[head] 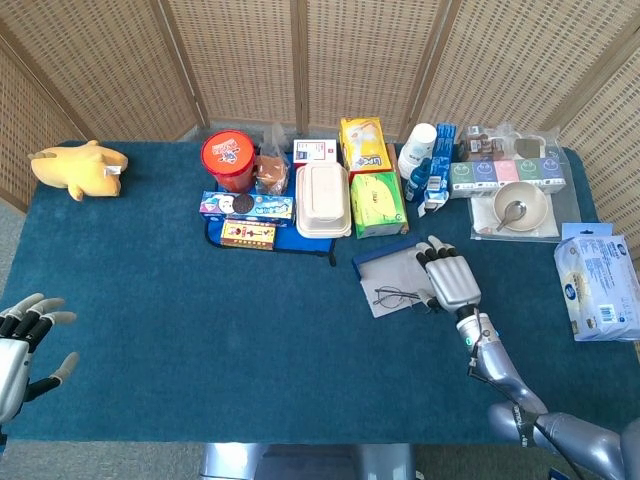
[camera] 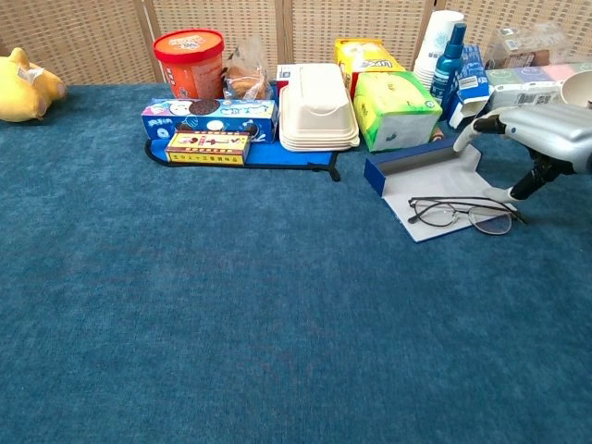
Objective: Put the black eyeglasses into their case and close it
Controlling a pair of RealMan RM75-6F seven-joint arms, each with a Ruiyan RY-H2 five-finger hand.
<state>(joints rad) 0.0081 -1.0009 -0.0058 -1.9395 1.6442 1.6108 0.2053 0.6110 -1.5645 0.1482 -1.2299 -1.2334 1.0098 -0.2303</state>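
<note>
Chest view: the right hand (camera: 541,134) is hovering with fingers spread, empty, just right of the black eyeglasses (camera: 462,214), which are lying on the open case (camera: 427,180). Risk: the thin frames are liable to slip sideways off the flap.

Black eyeglasses (camera: 461,214): thin wire frame, folded, lying flat on the grey inner flap, at the case's 5 o'clock. Case (camera: 421,169): dark blue, open, shallow tray tilted, grey lining exposed.

No text legible; print on red tub (head: 228,160), boxes, packets too small to read.
</note>
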